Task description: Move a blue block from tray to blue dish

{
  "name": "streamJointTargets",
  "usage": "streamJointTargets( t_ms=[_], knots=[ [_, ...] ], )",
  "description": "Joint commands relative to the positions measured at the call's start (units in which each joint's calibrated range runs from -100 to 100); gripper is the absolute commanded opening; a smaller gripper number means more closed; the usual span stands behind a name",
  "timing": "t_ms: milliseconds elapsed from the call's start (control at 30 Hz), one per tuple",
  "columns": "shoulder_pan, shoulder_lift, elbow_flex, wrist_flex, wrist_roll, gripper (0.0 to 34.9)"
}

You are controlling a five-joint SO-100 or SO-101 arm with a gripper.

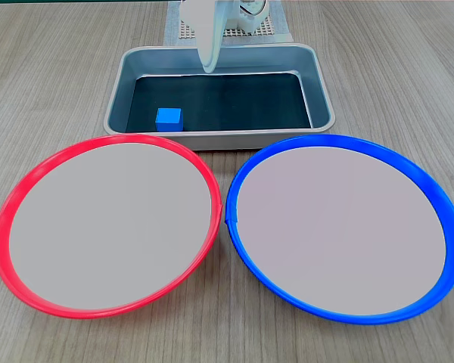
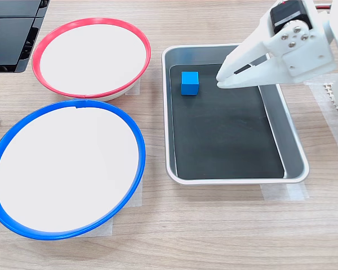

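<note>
A small blue block (image 1: 169, 119) (image 2: 190, 82) sits on the black base of the grey metal tray (image 1: 219, 140) (image 2: 225, 180), in the corner nearest the red-rimmed dish. My white gripper (image 1: 209, 68) (image 2: 220, 82) hangs over the tray, a short way from the block on the second exterior view's right, not touching it. Its fingertips meet with nothing held between them. The blue dish (image 1: 340, 139) (image 2: 73, 103), blue-rimmed with a pale centre, lies beside the tray with nothing in it.
A same-sized red-rimmed dish (image 1: 106, 141) (image 2: 90, 21) lies next to the blue one, also holding nothing. Black equipment (image 2: 11, 34) fills the second exterior view's upper left corner. My arm's base stands on a perforated mat (image 1: 183, 30) behind the tray.
</note>
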Motion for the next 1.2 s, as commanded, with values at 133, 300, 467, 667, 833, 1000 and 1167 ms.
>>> streamJointTargets(
  t_ms=[133,300,467,667,833,1000,1167],
  knots=[
    [-0.4,-0.3,0.1,0.1,0.1,0.4],
    [-0.4,-0.3,0.1,0.1,0.1,0.4],
    [-0.4,-0.3,0.1,0.1,0.1,0.4],
    [-0.4,-0.3,0.1,0.1,0.1,0.4],
    [-0.4,-0.3,0.1,0.1,0.1,0.4],
    [-3.2,1.5,0.1,-1.0,0.9,0.3],
    [-0.7,18.7,-10.0,-1.7,6.1,0.9]
  ],
)
